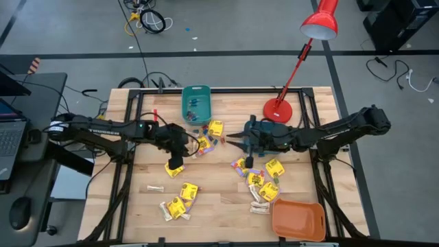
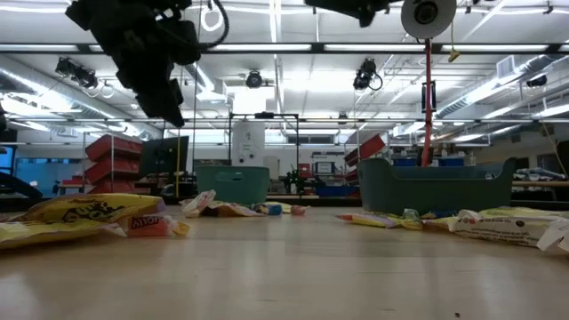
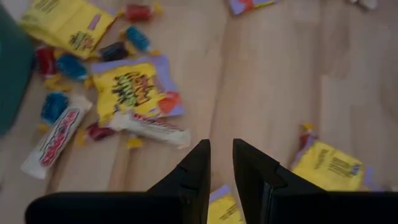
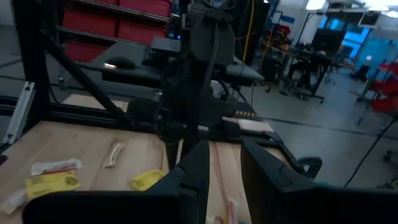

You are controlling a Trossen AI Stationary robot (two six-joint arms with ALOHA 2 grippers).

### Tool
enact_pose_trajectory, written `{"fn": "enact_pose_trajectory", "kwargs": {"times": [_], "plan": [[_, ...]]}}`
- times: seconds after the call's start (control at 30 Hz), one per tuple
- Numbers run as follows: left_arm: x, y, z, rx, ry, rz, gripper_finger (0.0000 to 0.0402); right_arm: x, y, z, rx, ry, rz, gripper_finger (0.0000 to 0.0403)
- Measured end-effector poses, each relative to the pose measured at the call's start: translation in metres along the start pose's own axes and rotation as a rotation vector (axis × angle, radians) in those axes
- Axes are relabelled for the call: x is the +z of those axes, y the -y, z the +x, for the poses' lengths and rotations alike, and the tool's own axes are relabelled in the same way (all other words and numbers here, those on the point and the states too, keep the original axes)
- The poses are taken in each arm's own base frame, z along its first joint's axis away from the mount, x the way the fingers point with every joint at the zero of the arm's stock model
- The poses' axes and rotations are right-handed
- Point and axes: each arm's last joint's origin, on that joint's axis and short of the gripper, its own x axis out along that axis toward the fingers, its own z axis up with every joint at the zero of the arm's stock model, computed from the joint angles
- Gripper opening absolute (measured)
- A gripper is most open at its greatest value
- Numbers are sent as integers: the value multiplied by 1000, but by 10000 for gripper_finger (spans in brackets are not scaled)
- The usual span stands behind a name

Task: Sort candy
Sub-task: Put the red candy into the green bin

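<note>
On the left of the high view, the left hand [image 1: 180,152] hangs over the bench [image 1: 219,206], its fingers [image 3: 193,180] parted by a narrow gap and pinching nothing. Below it lies one yellow packet [image 1: 173,169], and in the lower left of the frame two more yellow packets [image 1: 182,199] sit with about three pale stick-shaped pieces [image 1: 155,188] near them. At upper centre stands one teal bin [image 1: 195,103] with a few small candies inside; just below it is a scatter of tiny blue, red and orange pieces [image 1: 206,130] around two yellow packets [image 1: 215,128]. Right of centre, the right hand [image 1: 236,140] hovers with its fingers slightly parted and empty. Below it a cluster of about four yellow packets [image 1: 264,184] trails down towards one orange bin [image 1: 298,219] at the lower right. One red lamp [image 1: 278,108] stands at the upper right of the bench.
</note>
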Motion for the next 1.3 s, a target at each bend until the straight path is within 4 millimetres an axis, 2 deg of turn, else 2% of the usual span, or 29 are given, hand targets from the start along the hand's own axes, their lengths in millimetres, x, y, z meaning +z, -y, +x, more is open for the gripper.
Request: {"fn": "enact_pose_trajectory", "kwargs": {"times": [0.1, 0.3, 0.5, 0.6, 0.9, 1.1, 1.3], "plan": [[2, 6, -7, -3, 57, 20, 69, 6, -2, 16, 4, -18, -31, 77], [0, 17, -31, 45, 184, 37, 69, 15, -3, 48, 17, -173, -104, 77], [-8, 25, -58, 86, 294, 49, 69, 22, -4, 69, 29, -271, -131, 77], [-14, 27, -64, 87, 322, 54, 69, 20, -7, 76, 57, -289, -129, 77], [-27, 29, -65, 119, 372, 24, 69, -6, -23, 92, 168, -359, -22, 77], [-30, 30, -58, 96, 412, 19, 69, -33, -52, 103, 290, -433, 25, 77], [-35, 28, -48, 99, 405, 21, 69, -66, -92, 113, 357, -473, 25, 77]]}}
